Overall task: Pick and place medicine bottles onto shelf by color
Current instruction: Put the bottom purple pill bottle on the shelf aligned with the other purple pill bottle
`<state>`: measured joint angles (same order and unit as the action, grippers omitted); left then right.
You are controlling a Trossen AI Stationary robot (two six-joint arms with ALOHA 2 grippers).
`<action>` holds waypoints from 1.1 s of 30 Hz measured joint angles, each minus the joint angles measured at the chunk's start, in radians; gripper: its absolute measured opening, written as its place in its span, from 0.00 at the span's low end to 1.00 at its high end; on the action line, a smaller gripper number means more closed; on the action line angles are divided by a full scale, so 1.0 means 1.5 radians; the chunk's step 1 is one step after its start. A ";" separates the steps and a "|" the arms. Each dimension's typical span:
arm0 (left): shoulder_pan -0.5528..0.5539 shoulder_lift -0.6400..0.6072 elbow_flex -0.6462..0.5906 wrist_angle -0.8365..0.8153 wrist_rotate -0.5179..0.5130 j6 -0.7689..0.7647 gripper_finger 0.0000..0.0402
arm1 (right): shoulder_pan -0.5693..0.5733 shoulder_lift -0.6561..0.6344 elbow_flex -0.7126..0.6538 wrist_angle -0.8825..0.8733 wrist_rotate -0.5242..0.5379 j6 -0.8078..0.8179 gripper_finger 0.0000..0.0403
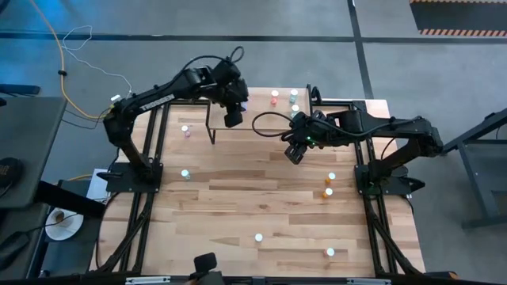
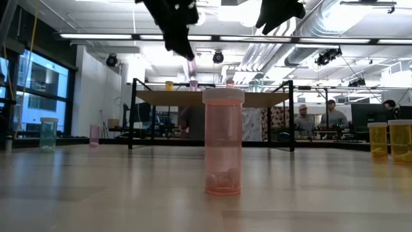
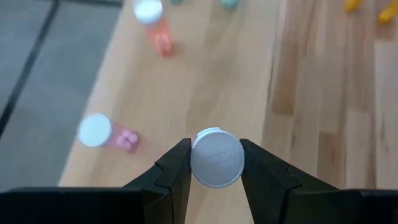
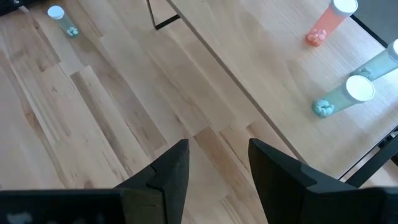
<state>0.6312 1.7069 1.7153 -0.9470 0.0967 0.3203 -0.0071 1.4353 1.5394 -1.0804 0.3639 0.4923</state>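
Holding a white-capped pink bottle [image 3: 216, 157] upright between the closed left end effector [image 3: 216, 163], hanging directly above the shelf [image 1: 257, 123] near its left edge, pink bottles [image 3: 107, 132] standing below. Hovering open and empty, right end effector [image 4: 217, 163], beside the shelf's front edge.

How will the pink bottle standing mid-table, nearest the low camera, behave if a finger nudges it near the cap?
The pink bottle stands tall on a narrow base, so a high nudge would probably tip it rather than slide it. It looks nearly empty, just a few pills at the bottom, so likely light. Being cylindrical, it would probably roll once down. Its wall looks like stiff plastic, unlikely to give.
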 joint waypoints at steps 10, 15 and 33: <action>0.021 0.043 0.000 -0.007 -0.002 0.048 0.28 | 0.000 0.000 0.000 0.000 0.000 0.000 0.39; 0.039 0.046 0.000 -0.007 0.004 0.041 0.28 | 0.000 0.000 0.000 0.000 0.000 0.000 0.39; 0.034 0.056 0.000 0.003 0.043 0.021 0.28 | 0.001 0.000 0.000 0.000 0.000 -0.001 0.39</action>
<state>0.6822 1.7905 1.7149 -0.9431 0.1616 0.3511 -0.0059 1.4353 1.5394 -1.0805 0.3634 0.4915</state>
